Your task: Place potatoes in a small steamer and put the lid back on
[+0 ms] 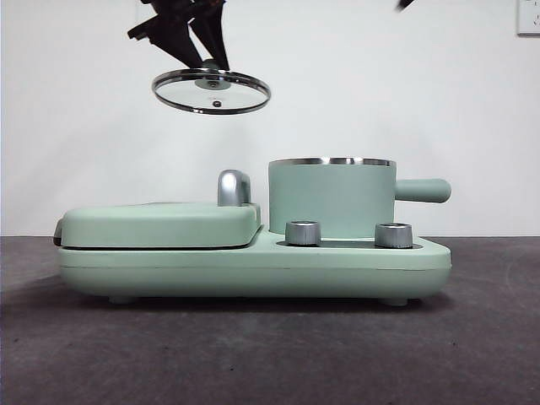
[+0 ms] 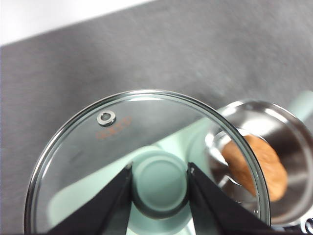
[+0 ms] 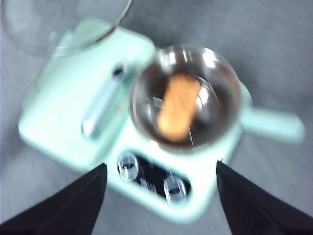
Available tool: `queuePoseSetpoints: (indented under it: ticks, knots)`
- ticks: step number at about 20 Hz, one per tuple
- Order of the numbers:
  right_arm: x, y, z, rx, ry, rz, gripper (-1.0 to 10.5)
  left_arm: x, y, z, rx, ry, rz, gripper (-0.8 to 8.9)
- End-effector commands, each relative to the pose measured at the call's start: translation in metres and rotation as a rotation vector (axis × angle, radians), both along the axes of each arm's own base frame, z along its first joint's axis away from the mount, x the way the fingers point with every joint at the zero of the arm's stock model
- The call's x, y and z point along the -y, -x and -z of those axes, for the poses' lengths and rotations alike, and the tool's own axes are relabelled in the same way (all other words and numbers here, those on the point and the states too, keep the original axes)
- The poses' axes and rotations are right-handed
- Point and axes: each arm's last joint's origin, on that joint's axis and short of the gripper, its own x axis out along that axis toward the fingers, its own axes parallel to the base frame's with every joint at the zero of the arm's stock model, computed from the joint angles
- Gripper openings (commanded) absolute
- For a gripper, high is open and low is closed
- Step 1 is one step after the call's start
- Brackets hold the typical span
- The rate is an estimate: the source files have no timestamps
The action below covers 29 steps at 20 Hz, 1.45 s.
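Observation:
The mint-green steamer (image 1: 331, 197) stands on the right of the green appliance, its handle pointing right. The orange-brown potato (image 3: 178, 111) lies inside it and also shows in the left wrist view (image 2: 259, 166). My left gripper (image 2: 159, 183) is shut on the green knob of the clear glass lid (image 2: 117, 142). In the front view the gripper (image 1: 208, 66) holds the lid (image 1: 211, 91) high in the air, left of the steamer. My right gripper (image 3: 161, 196) is open and empty, high above the appliance; only a black tip (image 1: 405, 4) shows in the front view.
The flat green griddle cover (image 1: 160, 224) with a chrome handle (image 1: 234, 187) fills the appliance's left half. Two steel dials (image 1: 303, 233) sit on the front below the steamer. The appliance stands on a dark grey table before a white wall.

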Motion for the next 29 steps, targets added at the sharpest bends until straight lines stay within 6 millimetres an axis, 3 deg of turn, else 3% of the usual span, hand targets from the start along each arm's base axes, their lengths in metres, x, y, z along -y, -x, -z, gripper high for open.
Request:
queuePoseSetpoints:
  ticks: [1, 6, 10, 15, 18, 29]
  knots:
    - [0.013, 0.05, -0.002, -0.025, 0.049, -0.036, 3.5, 0.016, 0.013, -0.018, 0.07, 0.034, 0.045, 0.81]
    - [0.038, 0.127, 0.026, 0.078, 0.009, -0.053, 3.5, 0.053, 0.033, -0.019, 0.075, 0.041, 0.145, 0.81]
    - [0.056, 0.163, 0.062, 0.197, -0.141, -0.004, 3.5, 0.076, 0.044, -0.015, 0.061, 0.046, 0.196, 0.81]
    - [0.069, 0.182, 0.109, 0.221, -0.174, 0.009, 3.5, 0.1, 0.045, 0.006, 0.047, 0.053, 0.233, 0.81]
    - [0.072, 0.188, 0.125, 0.217, -0.19, 0.023, 3.5, 0.112, 0.042, 0.02, 0.049, 0.053, 0.252, 0.8]
    - [0.073, 0.188, 0.127, 0.216, -0.193, 0.028, 3.5, 0.122, 0.036, 0.03, 0.13, 0.028, 0.244, 0.49]
